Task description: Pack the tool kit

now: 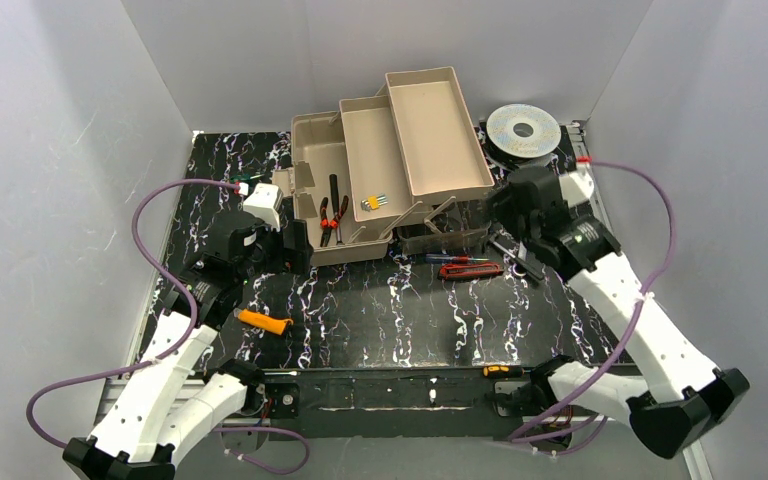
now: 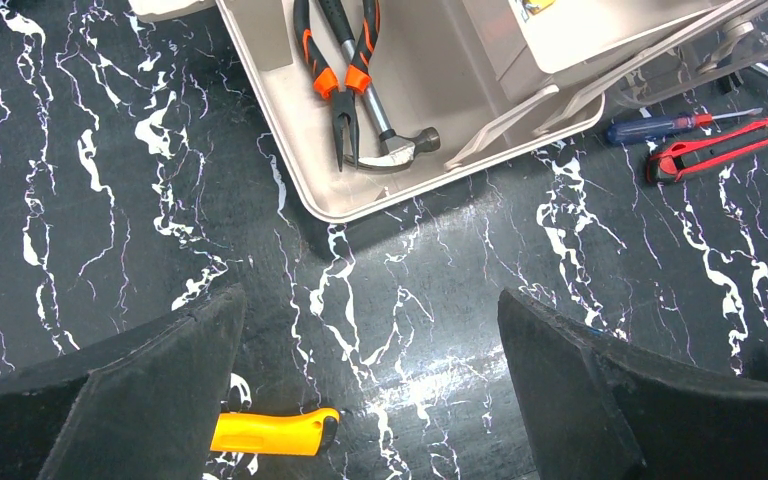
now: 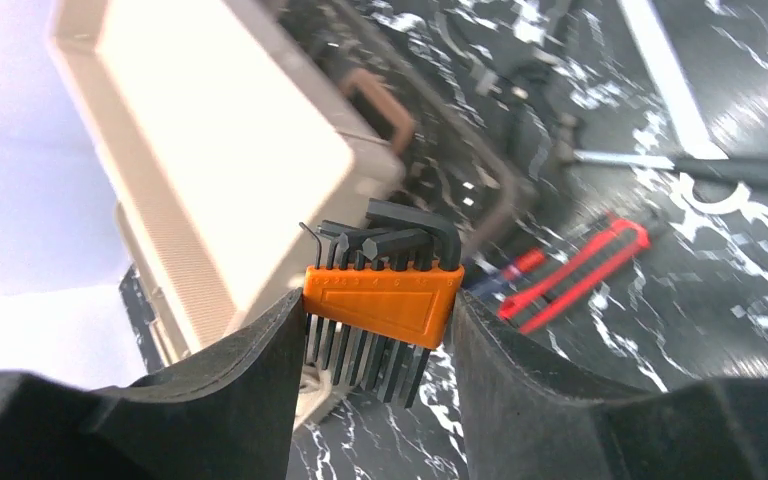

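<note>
The taupe toolbox (image 1: 310,140) stands open at the back, its beige trays (image 1: 430,130) folded out to the right. Orange-handled pliers (image 2: 338,75) and a hammer (image 2: 400,145) lie in its bottom. My left gripper (image 2: 370,380) is open and empty over the mat, just in front of the box's front-left corner (image 1: 295,245). An orange-handled tool (image 2: 270,432) lies by its left finger. My right gripper (image 3: 380,320) is shut on an orange hex key set (image 3: 382,300), held above the mat at the trays' right end (image 1: 505,205). A red utility knife (image 1: 470,269) and a screwdriver (image 1: 448,259) lie in front of the box.
A round silver wire spool (image 1: 523,130) sits at the back right. Silver tools (image 1: 520,262) lie on the mat under the right arm. A yellow-and-black tool (image 1: 500,371) lies at the near edge. A small yellow item (image 1: 372,202) sits in the lower tray.
</note>
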Robot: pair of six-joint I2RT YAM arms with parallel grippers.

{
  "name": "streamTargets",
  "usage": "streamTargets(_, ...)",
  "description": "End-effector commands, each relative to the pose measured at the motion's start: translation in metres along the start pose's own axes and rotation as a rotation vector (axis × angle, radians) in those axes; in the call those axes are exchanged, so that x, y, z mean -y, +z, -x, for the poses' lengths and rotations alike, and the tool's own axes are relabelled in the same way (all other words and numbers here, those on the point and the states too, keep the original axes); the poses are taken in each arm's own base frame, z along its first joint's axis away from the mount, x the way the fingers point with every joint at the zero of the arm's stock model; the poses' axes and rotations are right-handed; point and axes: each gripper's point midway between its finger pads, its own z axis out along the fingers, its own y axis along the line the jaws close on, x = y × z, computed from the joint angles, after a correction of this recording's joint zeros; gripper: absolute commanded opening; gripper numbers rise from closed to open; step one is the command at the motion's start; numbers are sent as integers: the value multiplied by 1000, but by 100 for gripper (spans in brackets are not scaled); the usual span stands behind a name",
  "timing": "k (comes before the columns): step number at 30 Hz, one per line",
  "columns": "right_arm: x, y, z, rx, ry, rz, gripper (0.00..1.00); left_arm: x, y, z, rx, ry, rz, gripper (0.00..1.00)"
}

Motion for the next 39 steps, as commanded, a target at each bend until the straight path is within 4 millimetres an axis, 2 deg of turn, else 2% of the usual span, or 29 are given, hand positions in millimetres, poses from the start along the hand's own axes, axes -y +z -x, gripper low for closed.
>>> streamTargets(1, -81, -2, 23, 32, -158, 196, 36, -1, -4, 3, 24, 11, 4, 98)
streamTargets(3, -111, 0, 26, 21, -199, 240, 35, -1, -3, 3, 23, 11, 4, 98)
streamTargets(7, -144, 23, 18, -22, -245, 266, 34, -2, -3, 3, 23, 13, 9, 98)
streamTargets(8, -150, 27, 19, -23, -247, 272, 36, -3, -3, 2, 22, 12, 11, 98)
streamTargets(9, -155, 32, 16, -34, -258, 277, 43, -3, -3, 2, 23, 12, 13, 98)
streamTargets(10, -157, 42, 11, -50, -271, 264, 58, -3, -3, 2, 22, 14, 13, 98)
streamTargets(11, -159, 48, 9, -61, -278, 250, 68, -4, -3, 2, 22, 14, 17, 98)
streamTargets(14, -164, 57, 9, -96, -296, 209, 75, -4, -2, 2, 21, 14, 19, 98)
streamTargets(19, -163, 55, 15, -120, -301, 203, 81, -4, -2, 2, 19, 16, 20, 98)
streamTargets(24, -133, 43, 34, -56, -376, 192, 83, -4, -3, 2, 22, 15, 16, 98)
streamTargets(29, -82, 26, 51, 18, -452, 157, 83, -2, -2, 2, 19, 13, 7, 98)
streamTargets(35, 9, 32, 54, 42, -427, -26, 83, -1, -3, 3, 23, 8, 0, 98)
streamTargets(39, 68, 53, 47, -46, -365, -147, 82, 0, -2, 2, 19, 6, -5, 98)
